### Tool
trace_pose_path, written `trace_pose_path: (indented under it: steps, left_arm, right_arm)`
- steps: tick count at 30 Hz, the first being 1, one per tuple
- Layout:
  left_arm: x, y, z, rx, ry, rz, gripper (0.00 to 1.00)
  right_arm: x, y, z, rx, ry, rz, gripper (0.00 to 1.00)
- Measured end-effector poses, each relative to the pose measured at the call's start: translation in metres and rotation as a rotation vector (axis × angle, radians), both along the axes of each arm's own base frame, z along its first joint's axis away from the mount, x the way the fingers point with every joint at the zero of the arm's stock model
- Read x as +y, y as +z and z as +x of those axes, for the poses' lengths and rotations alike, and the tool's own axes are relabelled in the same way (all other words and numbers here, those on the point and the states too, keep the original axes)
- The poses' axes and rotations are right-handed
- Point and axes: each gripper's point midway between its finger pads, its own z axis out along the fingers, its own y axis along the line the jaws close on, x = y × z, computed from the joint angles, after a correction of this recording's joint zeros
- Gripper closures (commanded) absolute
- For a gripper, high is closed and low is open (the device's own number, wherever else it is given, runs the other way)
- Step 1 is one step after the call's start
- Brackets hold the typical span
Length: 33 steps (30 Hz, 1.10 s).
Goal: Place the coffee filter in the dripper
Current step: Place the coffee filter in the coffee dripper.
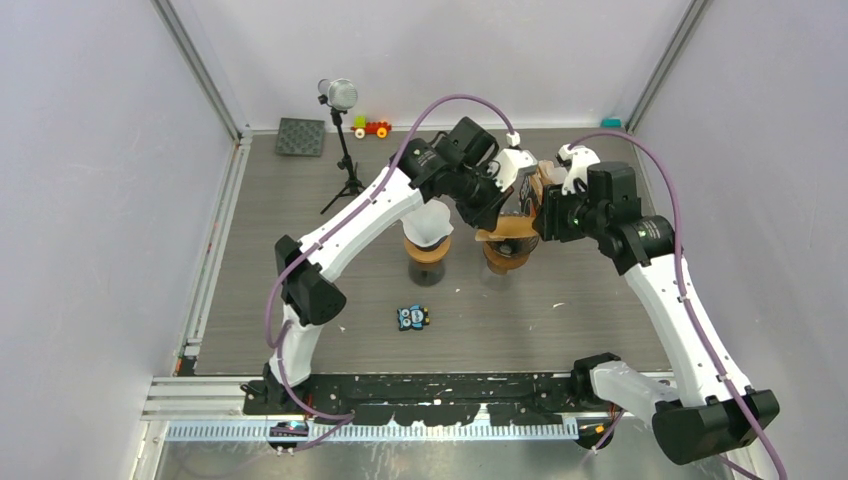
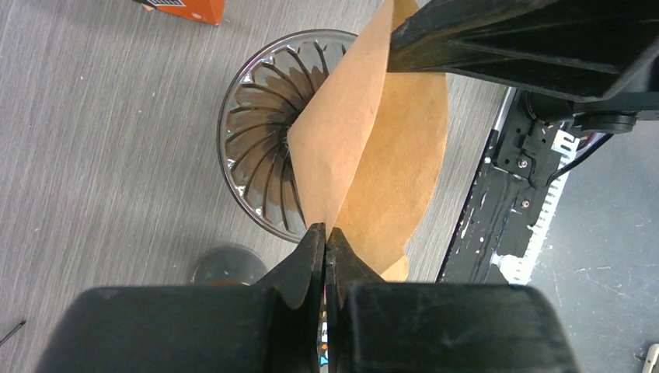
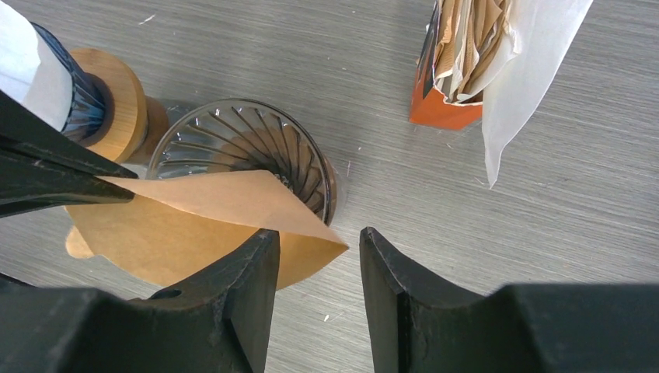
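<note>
Grey tabletop, left fingers clamped on the brown filter above the glass dripper, right fingers spread wide. Next: probably lower it in.

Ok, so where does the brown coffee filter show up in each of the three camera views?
Top external: the coffee filter sits just right of centre, over the dripper.
Left wrist: the coffee filter fills the middle, from the top edge down to the bottom centre.
Right wrist: the coffee filter lies at lower left.
Shared landmark: the ribbed glass dripper, partly covered by the filter in every view.
</note>
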Motion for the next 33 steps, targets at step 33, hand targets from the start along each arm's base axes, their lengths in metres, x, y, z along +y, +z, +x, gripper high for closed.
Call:
trace_pose_path:
  steps: [33]
  left_arm:
    - [-0.004, -0.006, 0.0, -0.015, -0.068, 0.006, 1.0]
  right_arm:
    - [-0.003, -0.01, 0.014, 0.05, 0.109, -0.057, 0.48]
